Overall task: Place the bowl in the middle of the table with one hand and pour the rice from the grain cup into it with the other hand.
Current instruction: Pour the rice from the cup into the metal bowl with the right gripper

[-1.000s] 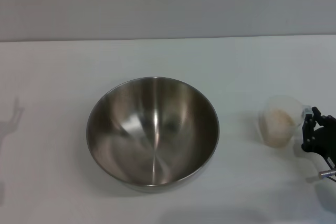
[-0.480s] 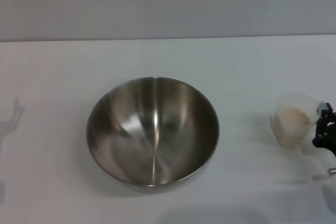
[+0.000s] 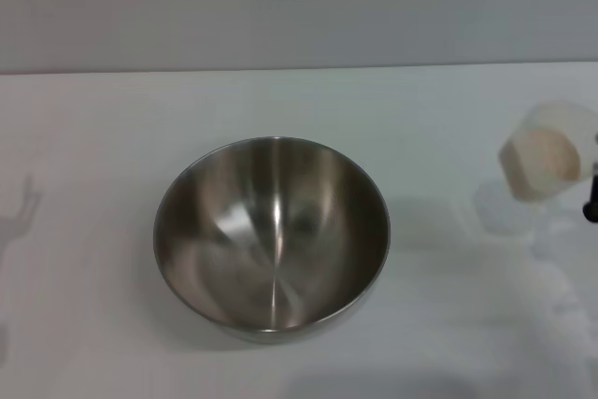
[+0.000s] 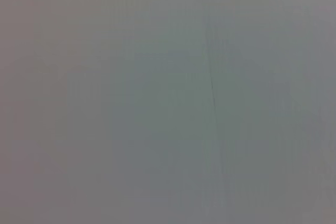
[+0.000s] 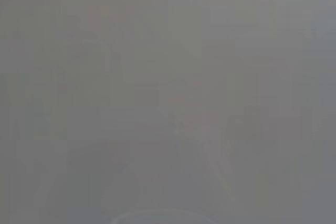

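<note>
The steel bowl (image 3: 234, 221) stands empty near the middle of the white table (image 3: 103, 128) in the head view. At the far right the clear grain cup (image 3: 563, 125) hangs in the air above the table, tilted, with pale rice (image 3: 544, 158) inside it. Only a black sliver of my right gripper (image 3: 591, 205) shows at the picture's right edge, beside the cup and holding it. My left gripper is out of view; only a faint shadow of it falls on the table's left side. Both wrist views show plain grey.
The cup's soft shadow (image 3: 505, 207) lies on the table below it, to the right of the bowl. The table's far edge meets a grey wall (image 3: 299, 7).
The grain cup has risen off the table and moved up and to the right with my right gripper, which has slid mostly out of the picture. The bowl has not moved.
</note>
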{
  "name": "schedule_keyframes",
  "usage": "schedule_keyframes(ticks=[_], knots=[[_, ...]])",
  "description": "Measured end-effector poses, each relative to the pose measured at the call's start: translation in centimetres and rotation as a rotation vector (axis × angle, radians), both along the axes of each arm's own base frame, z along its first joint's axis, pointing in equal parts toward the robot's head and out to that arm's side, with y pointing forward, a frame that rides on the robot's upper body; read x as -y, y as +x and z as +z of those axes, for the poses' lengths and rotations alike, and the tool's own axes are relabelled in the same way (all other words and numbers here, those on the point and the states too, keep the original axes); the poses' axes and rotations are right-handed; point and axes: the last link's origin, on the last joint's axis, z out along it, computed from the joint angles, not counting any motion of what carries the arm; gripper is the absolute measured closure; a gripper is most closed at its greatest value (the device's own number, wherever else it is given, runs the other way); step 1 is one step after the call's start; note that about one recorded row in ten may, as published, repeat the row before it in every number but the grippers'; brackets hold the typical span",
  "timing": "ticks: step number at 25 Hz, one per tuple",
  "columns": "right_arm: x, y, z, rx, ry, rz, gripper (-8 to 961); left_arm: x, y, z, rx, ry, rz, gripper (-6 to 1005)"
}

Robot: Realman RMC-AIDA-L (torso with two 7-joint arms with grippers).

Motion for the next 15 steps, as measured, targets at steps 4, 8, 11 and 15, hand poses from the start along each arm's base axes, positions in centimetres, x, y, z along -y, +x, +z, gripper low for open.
schedule_keyframes(ticks=[4, 8, 11, 15], knots=[[-2.7, -2.1, 0.1, 0.028, -0.009, 0.091, 943, 0.1, 0.0, 0.0, 0.0, -0.001, 0.001, 130], [-5.3, -4.1, 0.1, 0.073, -0.023, 0.166, 943, 0.1, -0.1, -0.1, 0.001, -0.004, 0.004, 130], [-6.4, -5.2, -0.2, 0.124, -0.029, 0.196, 943, 0.1, -0.1, -0.1, 0.002, -0.005, 0.005, 130], [-8.1, -7.3, -1.7, 0.258, -0.049, 0.247, 943, 0.2, -0.1, -0.2, 0.002, -0.008, 0.007, 130]])
